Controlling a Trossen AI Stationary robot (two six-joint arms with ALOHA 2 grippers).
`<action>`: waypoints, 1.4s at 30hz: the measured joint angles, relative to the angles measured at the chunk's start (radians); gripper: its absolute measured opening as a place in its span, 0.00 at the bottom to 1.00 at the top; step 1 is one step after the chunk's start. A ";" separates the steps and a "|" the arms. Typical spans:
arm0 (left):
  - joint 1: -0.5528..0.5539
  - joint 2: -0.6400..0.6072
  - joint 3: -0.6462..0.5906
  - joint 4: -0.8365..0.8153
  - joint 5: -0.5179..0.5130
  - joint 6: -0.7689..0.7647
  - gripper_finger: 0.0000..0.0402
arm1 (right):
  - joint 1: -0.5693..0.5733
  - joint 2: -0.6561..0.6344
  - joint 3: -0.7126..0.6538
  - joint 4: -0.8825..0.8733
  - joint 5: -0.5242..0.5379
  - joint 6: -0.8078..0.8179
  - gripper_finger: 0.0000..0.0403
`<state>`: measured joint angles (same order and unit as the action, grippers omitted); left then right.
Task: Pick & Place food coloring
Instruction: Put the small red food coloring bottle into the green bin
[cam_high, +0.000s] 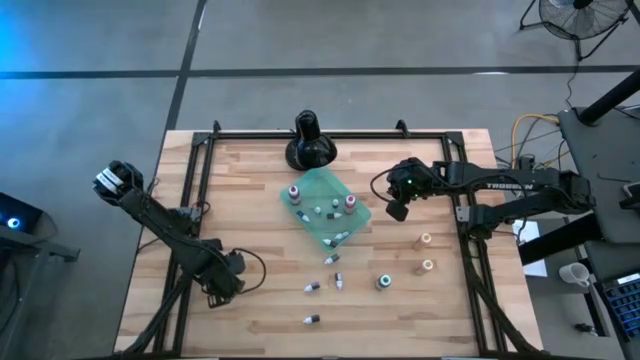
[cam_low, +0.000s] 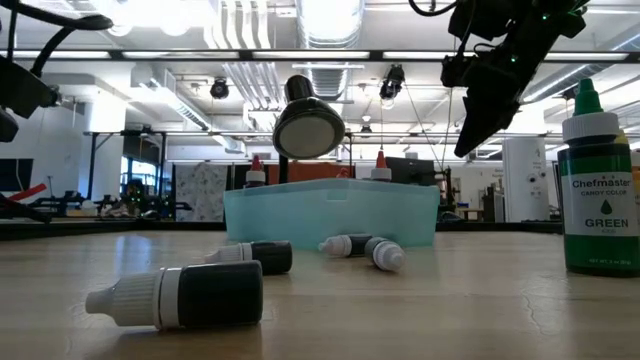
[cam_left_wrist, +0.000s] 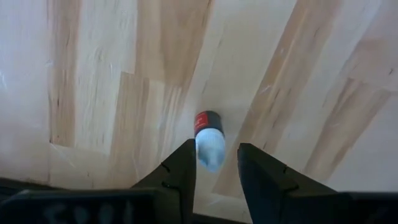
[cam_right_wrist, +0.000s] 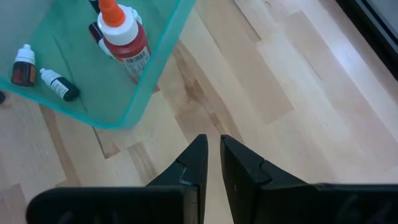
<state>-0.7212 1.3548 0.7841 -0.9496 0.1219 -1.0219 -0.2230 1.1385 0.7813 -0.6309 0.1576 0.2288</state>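
Several food coloring bottles (cam_high: 337, 280) loose near the teal tray (cam_high: 362, 213). Left gripper (cam_left_wrist: 216, 167) half-open, above a small red-labelled bottle (cam_left_wrist: 208, 138), probably mid-pick. Needs lowering next, then closing. Right gripper (cam_right_wrist: 212, 163) shut, empty, beside tray.

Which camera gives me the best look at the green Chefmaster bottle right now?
The low view: the green bottle stands upright at the right edge, label readable. The high view shows only its cap from above, near the table's front. Neither wrist view shows it.
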 joint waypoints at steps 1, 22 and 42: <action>0.000 0.000 -0.004 -0.001 0.000 0.000 0.23 | 0.000 0.000 0.000 0.000 0.000 0.000 0.09; 0.000 0.000 -0.035 0.011 0.021 0.000 0.23 | 0.000 0.000 0.000 0.009 0.000 0.003 0.09; 0.000 0.000 -0.035 0.061 0.014 -0.004 0.13 | 0.000 -0.002 0.000 0.010 0.000 0.003 0.09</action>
<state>-0.7212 1.3548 0.7494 -0.8882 0.1355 -1.0255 -0.2230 1.1370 0.7811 -0.6206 0.1574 0.2317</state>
